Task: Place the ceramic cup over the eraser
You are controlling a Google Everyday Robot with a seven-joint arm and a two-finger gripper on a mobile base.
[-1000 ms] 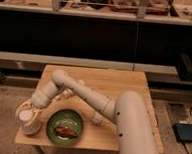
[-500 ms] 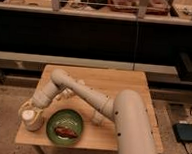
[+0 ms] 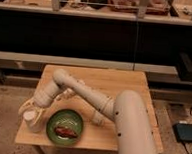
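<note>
1. Dark shelving and a long steel rail fill the background; in front stands a small wooden counter (image 3: 109,80) with the robot's pale arm (image 3: 88,93) reaching across it toward its near left corner.
2. At the end of that arm, the hand (image 3: 31,111) sits low over that corner, open around the ceramic cup (image 3: 32,120). It is not closed on the cup, though the fingers themselves blend into the cup's pale body and are hard to separate from it.
3. The hand is not holding the cup, which stands by itself: upright or nearly so, at or just above the counter. Whether its base touches the wood cannot be told.
4. Just beside the hand, on the side toward the robot's body, lies a green plate (image 3: 52,133) carrying a reddish-brown piece of food (image 3: 65,132).
5. Where the eraser lies from the hand decides the coming move, and no eraser can be made out. It may be hidden under the cup or behind the hand; if so, the hand probably only needs to draw away.
6. Beyond the plate, the arm's thick lower link blocks the counter's near right part.
</note>
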